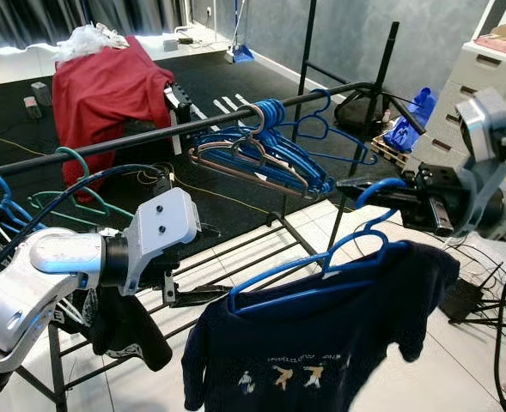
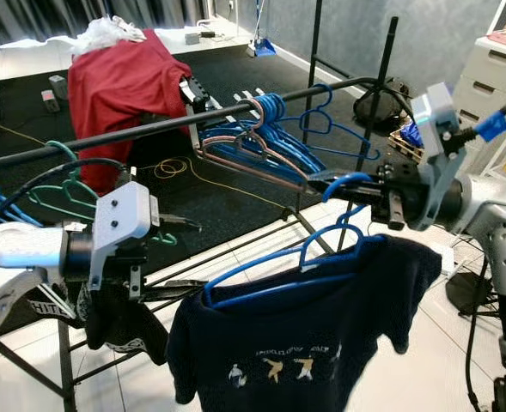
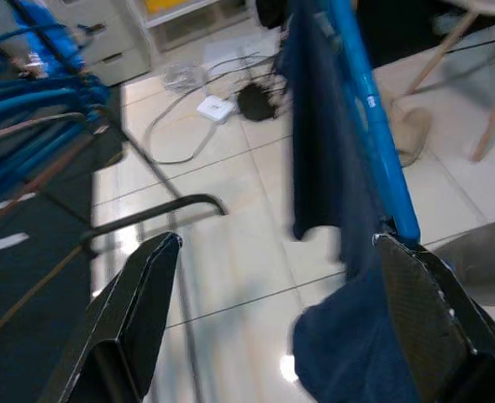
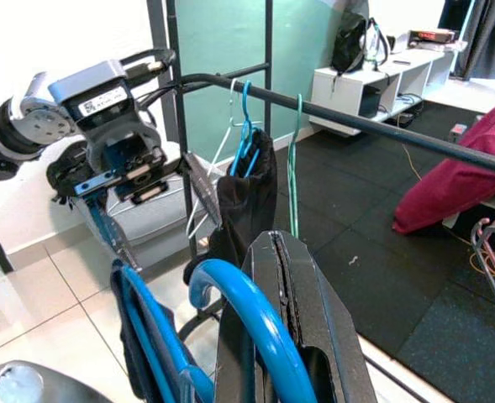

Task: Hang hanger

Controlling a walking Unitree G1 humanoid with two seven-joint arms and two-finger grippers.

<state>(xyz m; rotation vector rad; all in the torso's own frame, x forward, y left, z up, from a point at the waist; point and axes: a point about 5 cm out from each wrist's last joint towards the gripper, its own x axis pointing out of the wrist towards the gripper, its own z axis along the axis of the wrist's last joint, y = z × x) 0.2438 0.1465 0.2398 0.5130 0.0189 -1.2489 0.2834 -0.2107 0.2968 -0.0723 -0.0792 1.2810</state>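
A blue hanger [image 1: 308, 270] carrying a dark navy T-shirt [image 1: 321, 352] hangs in the air in front of the black clothes rail [image 1: 149, 137], below it. My right gripper [image 1: 364, 189] is shut on the hanger's hook [image 4: 230, 294], just before the rail's right end. My left gripper [image 1: 203, 296] stands open at the hanger's left shoulder; in the left wrist view the blue arm and shirt [image 3: 348, 168] pass between its fingers [image 3: 138, 311], close to one of them. A bunch of blue hangers [image 1: 274, 154] hangs on the rail.
Green hangers [image 1: 72, 202] and a black garment [image 1: 124, 335] hang at the rail's left. A red cloth [image 1: 106, 86] covers something behind the rack. White drawers [image 1: 480, 81] stand at the right, with cables on the tiled floor [image 1: 484, 257].
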